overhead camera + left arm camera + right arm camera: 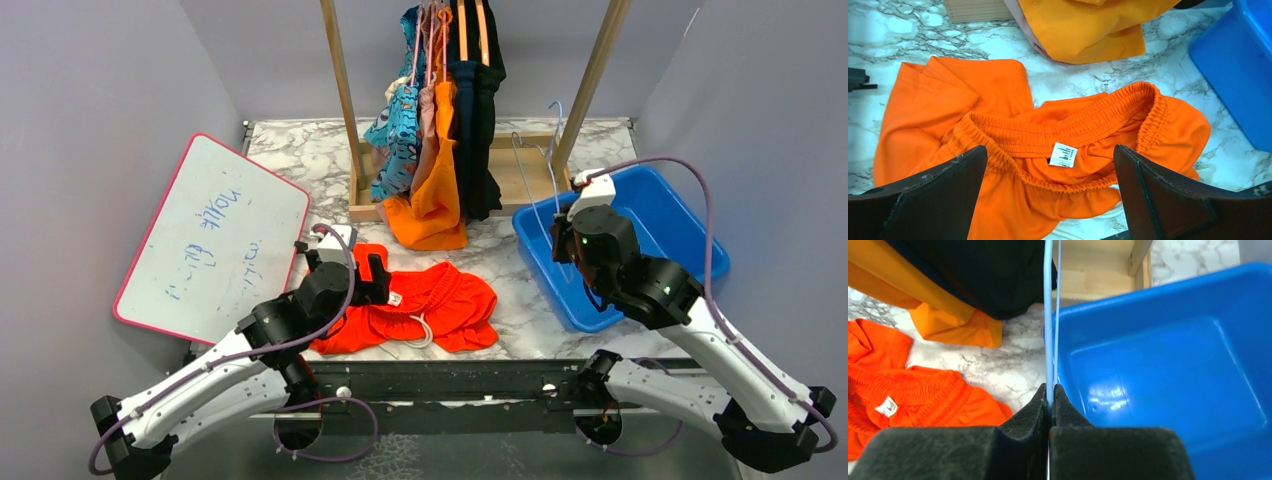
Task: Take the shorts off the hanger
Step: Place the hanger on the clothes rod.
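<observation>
Right wrist, gripper pinching blue hanger

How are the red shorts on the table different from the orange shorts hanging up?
The red-orange shorts lie spread out on the marble table; the orange shorts hang from the wooden rack. The red-orange shorts look redder, the orange shorts yellower. The red-orange shorts lie alone; the orange shorts are squeezed between other shorts. Both are orange-ish cloth.
</observation>
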